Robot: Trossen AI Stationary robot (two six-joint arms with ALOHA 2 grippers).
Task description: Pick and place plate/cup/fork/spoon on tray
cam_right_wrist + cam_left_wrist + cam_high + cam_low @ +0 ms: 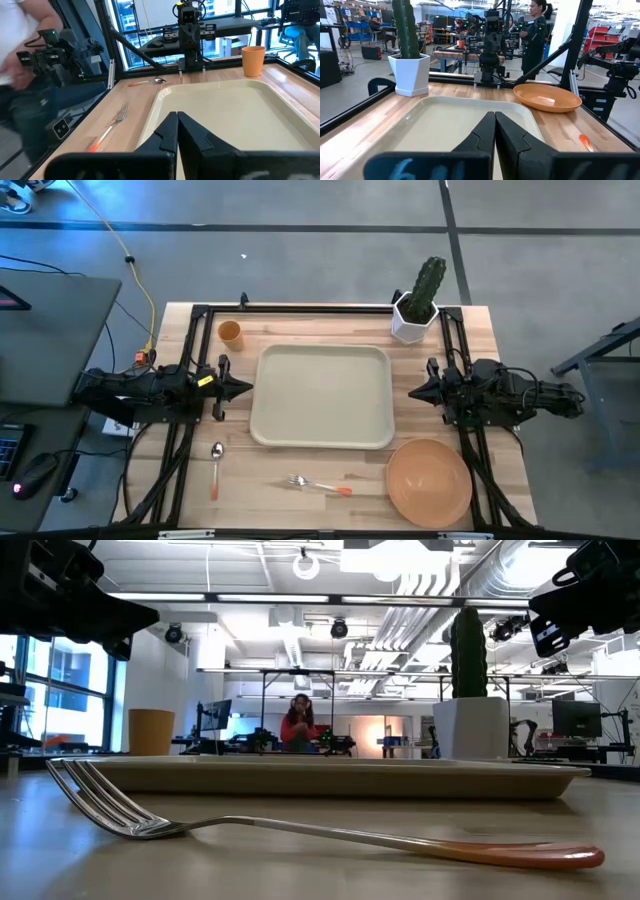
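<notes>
The beige tray (322, 396) lies in the table's middle. The orange plate (429, 479) lies at the near right, off the tray's corner. The orange cup (230, 332) stands upright at the far left. The spoon (216, 467) lies near left, the fork (320, 484) lies in front of the tray. My left gripper (246, 388) is shut and empty at the tray's left edge. My right gripper (414, 391) is shut and empty at the tray's right edge. In the wrist views each gripper's shut fingers, left (494, 127) and right (177, 127), point over the tray.
A white pot with a green cactus (416, 308) stands at the far right corner beside the tray. Black frame rails run along the table's left, right and far edges. People show in the room beyond the table.
</notes>
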